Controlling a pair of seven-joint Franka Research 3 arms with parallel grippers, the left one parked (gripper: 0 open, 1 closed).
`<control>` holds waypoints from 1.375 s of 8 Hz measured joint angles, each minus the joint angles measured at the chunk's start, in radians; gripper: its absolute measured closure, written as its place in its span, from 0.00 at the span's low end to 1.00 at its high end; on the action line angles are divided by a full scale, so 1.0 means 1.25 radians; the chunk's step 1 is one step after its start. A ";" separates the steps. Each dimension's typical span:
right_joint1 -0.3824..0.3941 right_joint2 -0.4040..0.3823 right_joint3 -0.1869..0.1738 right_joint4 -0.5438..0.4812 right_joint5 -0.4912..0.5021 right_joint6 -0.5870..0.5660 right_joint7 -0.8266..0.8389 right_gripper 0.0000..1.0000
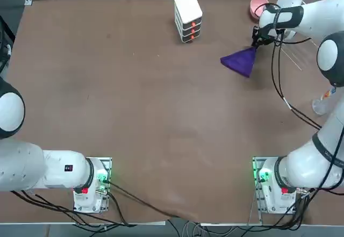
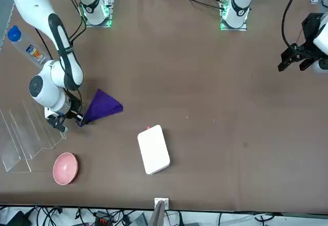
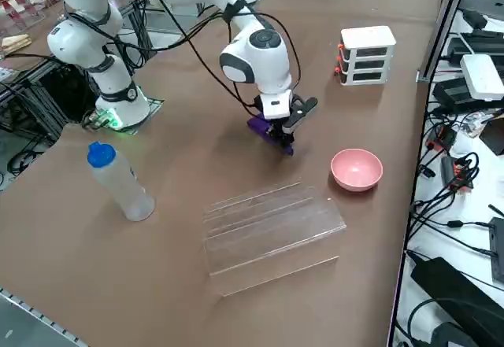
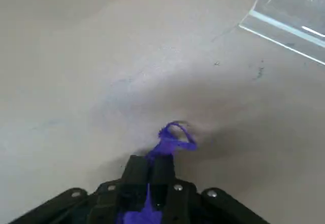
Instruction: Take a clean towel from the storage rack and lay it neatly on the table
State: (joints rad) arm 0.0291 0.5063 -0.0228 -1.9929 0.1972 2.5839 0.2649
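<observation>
The bench [image 1: 134, 113] takes up nearly the whole scene, a wide brown top with most of its middle bare. The storage rack [image 3: 268, 225] stands near the bench's far right corner, in front of the working arm; its clear dividers show no cloth in them in the side and front views, so the towel is out of it.

The towel [image 1: 240, 60] lies on the bench just beside the rack, toward the middle, between the rack and the white stacked box [image 1: 188, 16]. It is not flat: it fans out in a cone from one gathered corner, the wide end resting on the bench and pointing toward the centre.

The right gripper [image 4: 150, 165] is low over the bench at that corner. In the wrist view its fingers [image 4: 161, 167] are pressed together with a twist of purple cloth squeezed between them and a small loop poking out past the tips, so they are shut on the towel's corner.

As a judgement, the taking part is done, while the laying part is left: the cloth needs drawing out and spreading so that it lies smooth and square. A pink bowl [image 1: 258, 6] and a plastic bottle [image 3: 118, 182] sit clear of the towel.
</observation>
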 joint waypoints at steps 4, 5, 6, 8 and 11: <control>0.010 -0.045 0.004 0.002 -0.001 -0.066 -0.001 0.98; 0.013 -0.063 0.008 0.003 -0.001 -0.113 -0.001 0.98; 0.021 -0.084 0.014 0.003 -0.001 -0.168 -0.001 0.98; 0.057 -0.123 0.042 0.001 -0.001 -0.296 0.000 0.98; 0.084 -0.194 0.101 -0.045 0.011 -0.443 0.012 0.98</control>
State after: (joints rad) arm 0.1342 0.2637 0.1036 -2.0489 0.2104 2.0298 0.2795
